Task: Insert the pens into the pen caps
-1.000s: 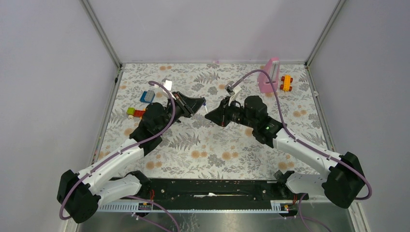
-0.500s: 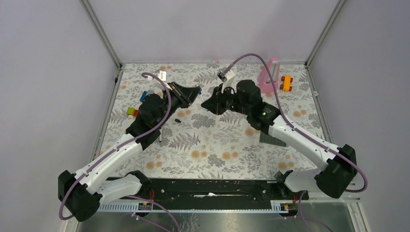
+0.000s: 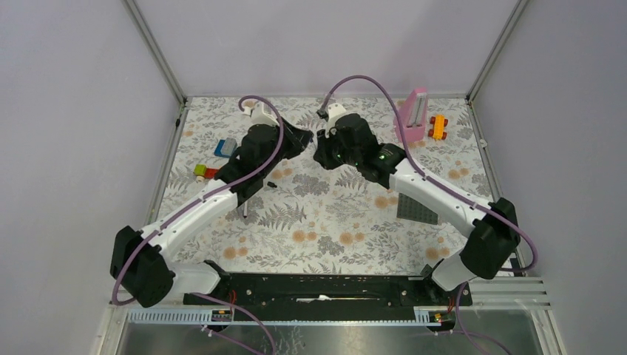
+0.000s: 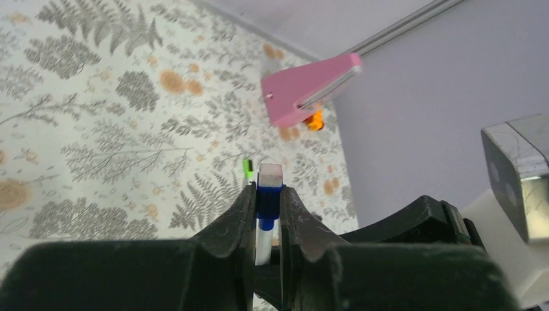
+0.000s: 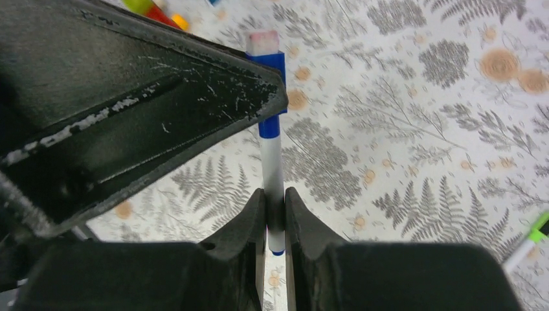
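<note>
My left gripper (image 4: 268,194) is shut on the blue pen cap (image 4: 269,197), and a white pen barrel runs out of the cap. My right gripper (image 5: 275,194) is shut on that white pen (image 5: 272,162), whose far end sits in the blue cap (image 5: 270,97). In the top view the left gripper (image 3: 305,139) and right gripper (image 3: 320,155) meet tip to tip above the back middle of the mat. A green-ended pen (image 4: 246,170) lies on the mat beyond them and also shows in the right wrist view (image 5: 534,236). A black cap (image 3: 272,183) and another thin pen (image 3: 245,211) lie under the left arm.
A blue brick (image 3: 225,146) and green and red bricks (image 3: 203,171) lie at the left. A pink block (image 3: 411,115) and an orange toy (image 3: 438,126) stand at the back right. A grey plate (image 3: 416,208) lies under the right arm.
Both arms have swung toward the back of the mat and come down a little, their grippers staying tip to tip on the pen and cap. The grey plate has come into view.
</note>
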